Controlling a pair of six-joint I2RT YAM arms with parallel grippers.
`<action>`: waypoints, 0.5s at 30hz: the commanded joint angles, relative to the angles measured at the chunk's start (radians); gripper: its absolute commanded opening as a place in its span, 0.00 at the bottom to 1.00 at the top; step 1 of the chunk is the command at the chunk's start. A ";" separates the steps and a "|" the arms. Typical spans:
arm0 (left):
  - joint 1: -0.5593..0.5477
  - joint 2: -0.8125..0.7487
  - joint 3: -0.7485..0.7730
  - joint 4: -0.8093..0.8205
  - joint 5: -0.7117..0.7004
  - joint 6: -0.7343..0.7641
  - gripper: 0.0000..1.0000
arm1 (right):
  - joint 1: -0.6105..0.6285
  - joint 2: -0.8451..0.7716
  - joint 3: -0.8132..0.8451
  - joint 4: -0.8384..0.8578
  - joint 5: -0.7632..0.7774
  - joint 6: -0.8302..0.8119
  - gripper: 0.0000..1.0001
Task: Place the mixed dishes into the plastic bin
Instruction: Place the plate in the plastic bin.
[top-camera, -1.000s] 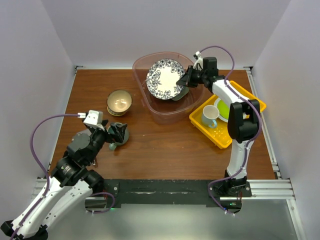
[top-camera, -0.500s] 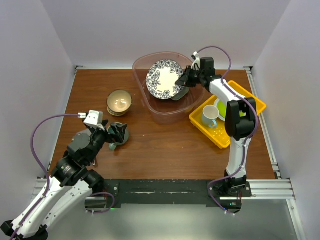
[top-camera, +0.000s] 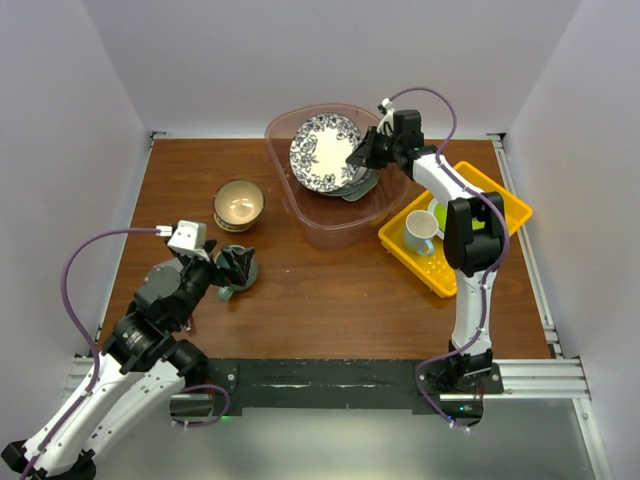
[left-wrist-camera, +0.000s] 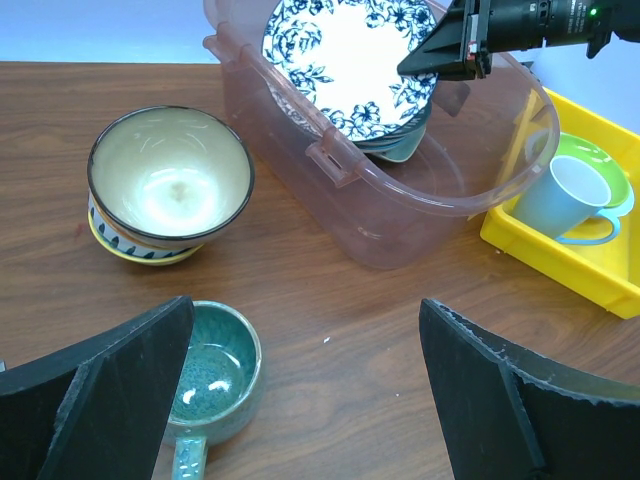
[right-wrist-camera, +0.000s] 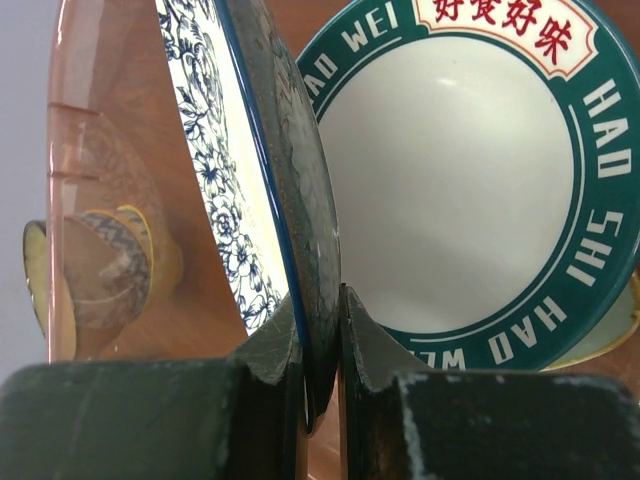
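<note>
**A:** Where does the blue floral plate (top-camera: 322, 150) sit right now?

**B:** It stands steeply tilted inside the plastic bin (top-camera: 285, 185). The right gripper (top-camera: 363, 157) is clamped tight on its rim. It leans over a green-rimmed plate (right-wrist-camera: 470, 190) with lettering that lies on other dishes in the bin. I can't tell whether its lower edge touches that plate yet.

**A:** So what makes a good set-down here?

**B:** I'd tip the wrist so the plate comes flatter, then lower it until its far edge rests on the plate beneath. Let go only once it rests there. It's ceramic on ceramic, so a drop from this angle would likely clatter or chip.

**A:** And the release itself?

**B:** Part the fingers just enough to free the rim. Then draw back up and toward the bin's right wall, where the arm reaches in. The fingers must not hook the rim or nudge the wall, because the tub looks light enough to slide.

**A:** What about the other arm?

**B:** The left gripper (left-wrist-camera: 305, 385) hangs spread wide and holds nothing. It is right over the teal mug (left-wrist-camera: 212, 375) on the table. The tan bowl (left-wrist-camera: 168, 185) stands near it. Both are outside the bin, on its left, and are yet to go in.
</note>
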 joint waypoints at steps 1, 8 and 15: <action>-0.003 0.009 0.000 0.045 -0.015 0.026 1.00 | -0.012 -0.022 0.058 0.066 0.064 0.012 0.00; -0.004 0.010 -0.001 0.047 -0.015 0.027 1.00 | -0.043 -0.019 0.046 0.104 -0.005 0.095 0.00; -0.003 0.009 0.000 0.047 -0.018 0.027 1.00 | -0.054 -0.019 0.008 0.169 -0.103 0.233 0.00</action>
